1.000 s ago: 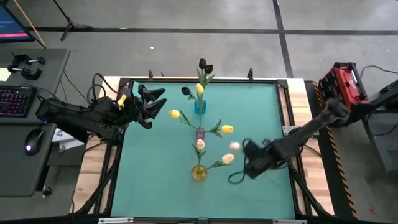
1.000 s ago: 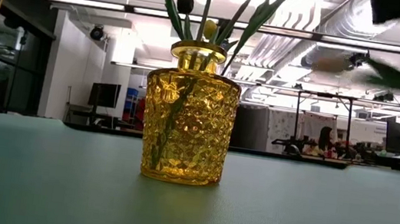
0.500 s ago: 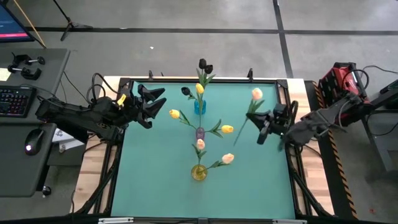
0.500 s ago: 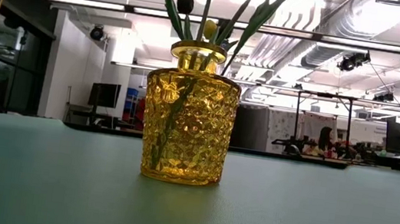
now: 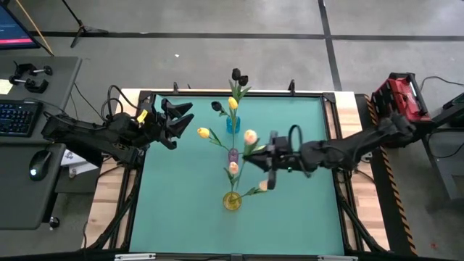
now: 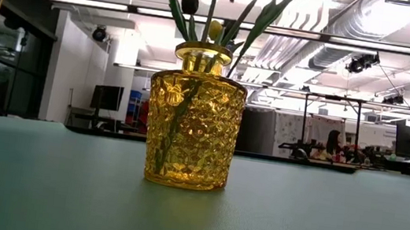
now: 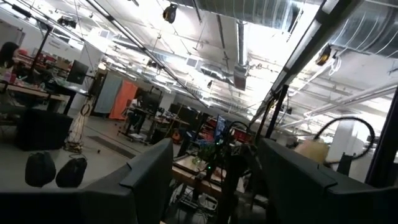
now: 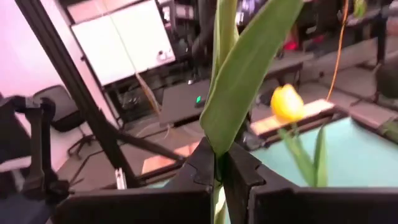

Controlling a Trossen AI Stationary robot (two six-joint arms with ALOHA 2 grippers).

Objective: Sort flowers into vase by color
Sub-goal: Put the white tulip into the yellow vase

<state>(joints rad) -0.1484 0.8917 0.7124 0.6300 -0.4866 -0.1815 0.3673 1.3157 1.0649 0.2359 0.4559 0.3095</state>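
Note:
My right gripper [image 5: 267, 157] reaches from the table's right side to the middle and is shut on a peach tulip [image 5: 250, 136], close to the row of vases. A blue vase [image 5: 233, 125], a greyish vase [image 5: 233, 154] and a yellow glass vase [image 5: 231, 201] [image 6: 193, 129] stand in a line, each with tulip stems stuck into it. Yellow tulips [image 5: 204, 133] and near-black tulips [image 5: 236, 75] show among them. My left gripper [image 5: 181, 119] [image 7: 214, 186] waits open at the table's far left. My right gripper [image 8: 219, 168] pinches the tulip's green stem [image 8: 217, 149] between its two fingers, just where a broad leaf [image 8: 249, 68] springs off. The fingers lie across the stem, coming level from the table's right. The tulip is lifted clear of the table.
Bare green table [image 5: 174, 196] lies near-left and near-right of the vases. Black frame posts stand at the table's edges, a desk with keyboard and mouse sits off to the left, and a red case sits off to the right.
My right gripper, shut on the peach tulip, rose from the table's near-right part, swung toward the right far edge, then moved left to the vases in the middle. The tulip went with it, lifted clear. The left arm kept still.

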